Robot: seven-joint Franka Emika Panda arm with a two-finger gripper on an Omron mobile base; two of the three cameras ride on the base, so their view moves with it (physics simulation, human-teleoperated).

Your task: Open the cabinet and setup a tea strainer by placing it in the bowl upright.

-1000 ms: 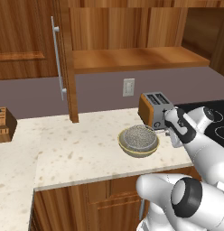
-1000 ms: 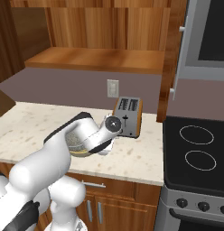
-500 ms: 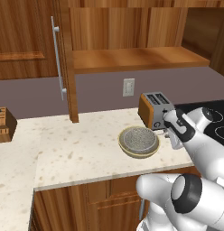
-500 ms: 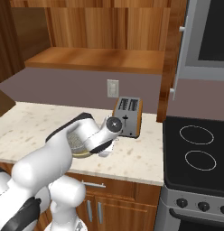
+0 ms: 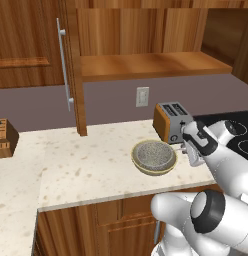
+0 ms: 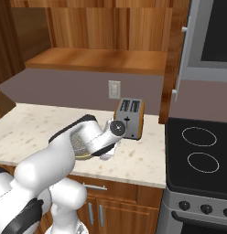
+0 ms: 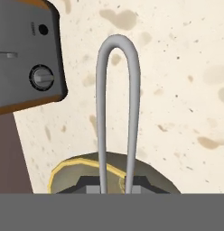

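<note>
Presently, item by item.

Tea strainer [image 5: 154, 154]: round shallow grey mesh dish, speckled, seated level and mouth-up inside the bowl, near the middle of the surface's front run. Its looped grey wire handle [image 7: 117, 108] sticks out over the bowl's rim toward three o'clock in the left base view, so the dish can be steered from outside the bowl.

Bowl [image 5: 144, 167]: round olive-tan ceramic, pale rim, on the speckled cream stone surface [image 5: 81, 165]. The strainer covers nearly all its inside.

Claw [image 5: 187, 149]: narrow, closed on the wire handle at three o'clock of the bowl; in the hand view the finger tips [image 7: 93, 188] pinch the loop's two legs at their base, just above the bowl rim. Judged: holding the strainer steady before letting go.

Cabinet [image 5: 146, 35]: tall reddish-brown wood, door [image 5: 75, 75] swung out edge-on at ten o'clock with a long silver bar handle [image 5: 65, 70]; the shelf behind is bare.

Toaster [image 5: 171, 121]: silver and orange, just behind the bowl at one o'clock, close to the claw; a careless withdrawal could bump it.

Judged: placement almost complete; release remains.
</note>
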